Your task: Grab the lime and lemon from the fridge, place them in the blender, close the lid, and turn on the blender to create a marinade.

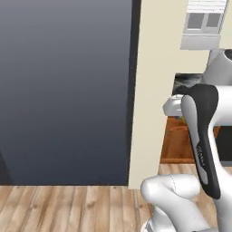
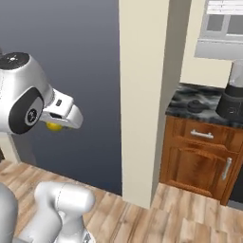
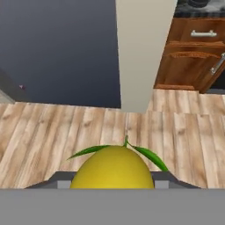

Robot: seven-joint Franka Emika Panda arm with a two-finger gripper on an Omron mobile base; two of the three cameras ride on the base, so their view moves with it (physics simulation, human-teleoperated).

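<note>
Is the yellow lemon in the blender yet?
No. The lemon sits in the tool, above the floor; the blender stands on the counter.

One lemon (image 3: 112, 169), one blender (image 2: 232, 97), one lid (image 2: 195, 105).

Lemon (image 3: 112, 169) sits in the gripper (image 2: 56, 124), above the floor (image 3: 184, 127). Fridge (image 2: 71, 71) side left of a wall pillar (image 2: 142, 95). Right of the pillar, counter (image 2: 199, 107) over cabinet (image 2: 199, 156); blender (image 2: 233, 92) partway along the counter, lid (image 2: 194, 104) left of it.
</note>
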